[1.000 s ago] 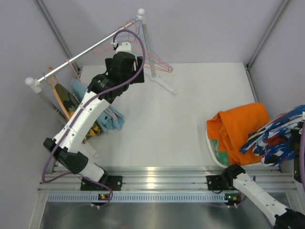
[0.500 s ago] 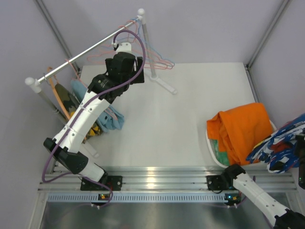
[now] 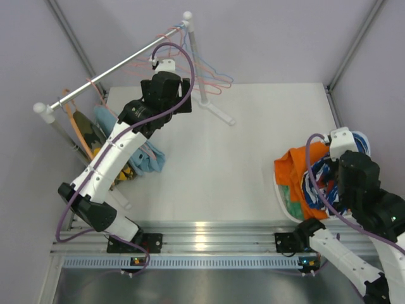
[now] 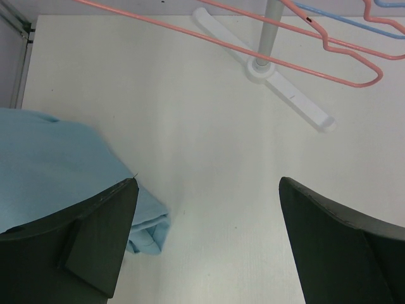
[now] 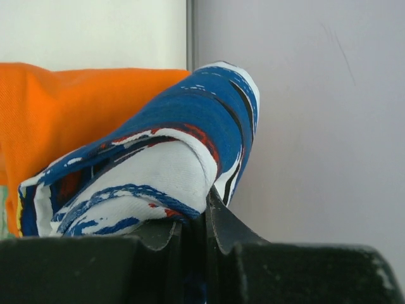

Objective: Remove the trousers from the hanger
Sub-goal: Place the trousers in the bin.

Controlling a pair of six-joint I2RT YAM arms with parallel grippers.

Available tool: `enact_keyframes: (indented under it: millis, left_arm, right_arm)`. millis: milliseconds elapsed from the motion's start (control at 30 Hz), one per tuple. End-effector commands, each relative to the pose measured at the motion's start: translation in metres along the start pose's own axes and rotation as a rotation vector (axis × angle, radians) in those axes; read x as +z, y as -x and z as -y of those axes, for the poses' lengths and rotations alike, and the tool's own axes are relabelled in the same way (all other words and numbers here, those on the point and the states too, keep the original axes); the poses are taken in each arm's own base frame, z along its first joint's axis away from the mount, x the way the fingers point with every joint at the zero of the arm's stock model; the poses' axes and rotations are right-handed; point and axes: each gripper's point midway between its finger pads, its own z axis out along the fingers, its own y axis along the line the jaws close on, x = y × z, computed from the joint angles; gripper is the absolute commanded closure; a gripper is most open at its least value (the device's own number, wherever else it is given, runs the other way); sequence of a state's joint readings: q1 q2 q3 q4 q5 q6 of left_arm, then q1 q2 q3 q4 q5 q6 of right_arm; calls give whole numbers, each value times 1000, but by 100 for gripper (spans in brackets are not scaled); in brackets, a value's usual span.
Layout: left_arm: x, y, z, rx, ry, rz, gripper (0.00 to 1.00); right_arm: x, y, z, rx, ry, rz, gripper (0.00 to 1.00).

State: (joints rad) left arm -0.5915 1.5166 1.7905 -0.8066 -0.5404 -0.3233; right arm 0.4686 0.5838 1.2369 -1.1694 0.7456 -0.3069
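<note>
The patterned trousers, clamped in the right gripper, have swung in from the table's right edge to sit over the orange pair; they look ready to drop on the pile. Meanwhile the left gripper gapes empty just beside the light blue pair, probably next.

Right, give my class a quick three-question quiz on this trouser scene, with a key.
1. Fill in: the orange trousers lie heaped on the robot's ____ side.
2. What does the right gripper pinch? A the orange trousers; B the blue-and-white trousers; C nothing.
3. True or false: the left gripper is open and empty.
Key: 1 right; 2 B; 3 true.
</note>
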Motion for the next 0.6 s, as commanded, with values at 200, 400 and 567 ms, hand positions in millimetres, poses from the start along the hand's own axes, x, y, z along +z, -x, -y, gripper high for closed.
enact_keyframes:
  millis: [200,400,567]
  left_arm:
    - [-11,18,-1,-41,-18,78,2]
    - [-16,20,1,-33,-50,78,2]
    - [-22,23,5,-26,-83,76,2]
  right_arm:
    - [61,57,-49,-13,37,86,100]
    - [80,61,-83,4,174,48,44]
    - [55,78,-104,71,398,35,4]
